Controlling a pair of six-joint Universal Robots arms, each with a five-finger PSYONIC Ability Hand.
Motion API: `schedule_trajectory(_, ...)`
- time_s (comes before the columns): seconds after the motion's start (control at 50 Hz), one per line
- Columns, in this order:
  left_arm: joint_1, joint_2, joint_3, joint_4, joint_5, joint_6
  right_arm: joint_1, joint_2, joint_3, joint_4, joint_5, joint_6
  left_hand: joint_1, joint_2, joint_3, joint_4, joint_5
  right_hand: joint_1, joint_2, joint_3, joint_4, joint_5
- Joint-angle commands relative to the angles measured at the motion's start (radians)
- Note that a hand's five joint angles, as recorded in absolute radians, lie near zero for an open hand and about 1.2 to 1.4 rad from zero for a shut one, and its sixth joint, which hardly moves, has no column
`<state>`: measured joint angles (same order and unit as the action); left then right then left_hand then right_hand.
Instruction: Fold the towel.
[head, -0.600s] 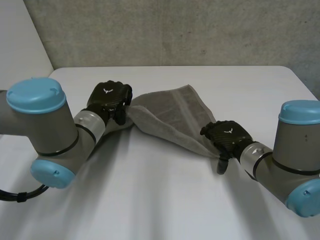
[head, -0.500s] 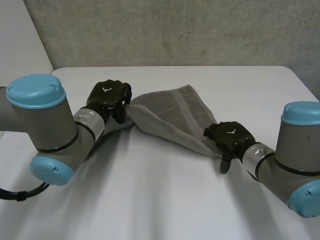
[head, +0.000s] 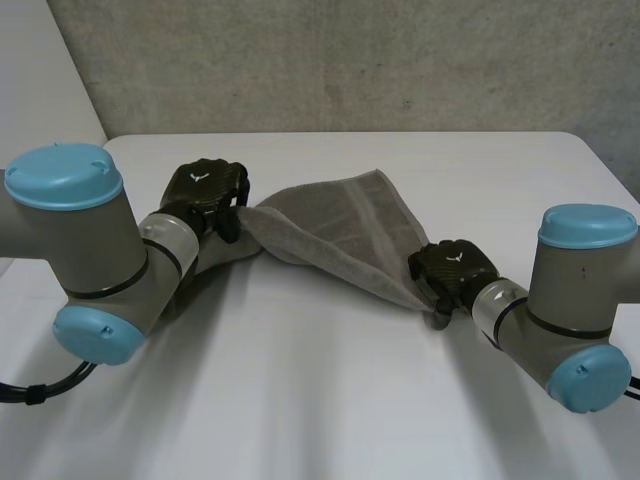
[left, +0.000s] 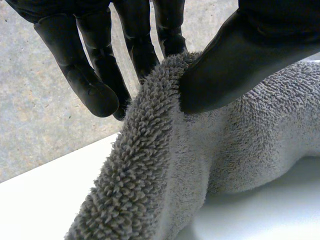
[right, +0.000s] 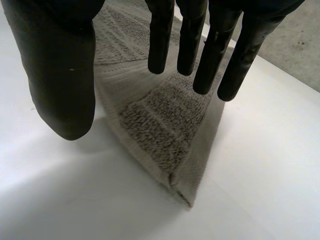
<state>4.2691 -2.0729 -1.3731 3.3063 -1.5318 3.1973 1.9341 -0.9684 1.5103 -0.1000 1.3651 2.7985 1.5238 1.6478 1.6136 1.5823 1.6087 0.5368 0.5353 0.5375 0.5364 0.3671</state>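
Note:
A grey towel hangs from my left hand and lies on the white table up to my open right hand. My left hand is shut on the towel's left corner. In the left wrist view its thumb presses the looped edge of the towel against the fingers. My right hand is open at the towel's right end. There the towel lies between the thumb and the straight fingers, and its folded corner lies on the table.
A concrete wall rises behind the table's far edge. Bare tabletop lies in front of the towel, between my two arms. The table's rounded right corner is beyond my right arm.
Both arms have shifted slightly left, and the towel's left end is pulled along. The finger that hung down from my right hand is drawn in.

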Motion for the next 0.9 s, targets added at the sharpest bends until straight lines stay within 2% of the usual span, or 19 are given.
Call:
schedule_trajectory(0.02,0.000,-0.001,-0.001,-0.001,-0.001,-0.004,0.002,0.022,-0.035,0.000,0.017,0.003,-0.128,-0.252,-0.217,-0.186,-0.387,0.147,0.149,0.146,0.147,0.142)
schedule_trajectory(0.1,0.011,0.002,-0.003,-0.002,-0.001,-0.016,0.008,0.049,-0.058,0.005,0.022,0.003,-0.128,-0.252,-0.217,-0.186,-0.387,0.238,0.239,0.237,0.238,0.233)
schedule_trajectory(0.5,0.015,0.004,-0.003,-0.002,0.001,-0.037,0.034,0.073,-0.082,0.011,0.023,0.007,-0.128,-0.252,-0.217,-0.186,-0.387,0.232,0.234,0.231,0.233,0.227)
schedule_trajectory(0.7,0.015,0.000,-0.003,-0.002,0.001,-0.036,0.066,0.070,-0.091,0.029,0.022,0.068,-0.128,-0.252,-0.217,-0.186,-0.387,0.162,0.163,0.161,0.162,0.157)
schedule_trajectory(0.9,0.015,0.000,-0.003,-0.002,0.001,-0.036,0.089,0.071,-0.107,0.036,0.022,0.076,-0.128,-0.252,-0.217,-0.186,-0.387,0.214,0.216,0.214,0.215,0.210)
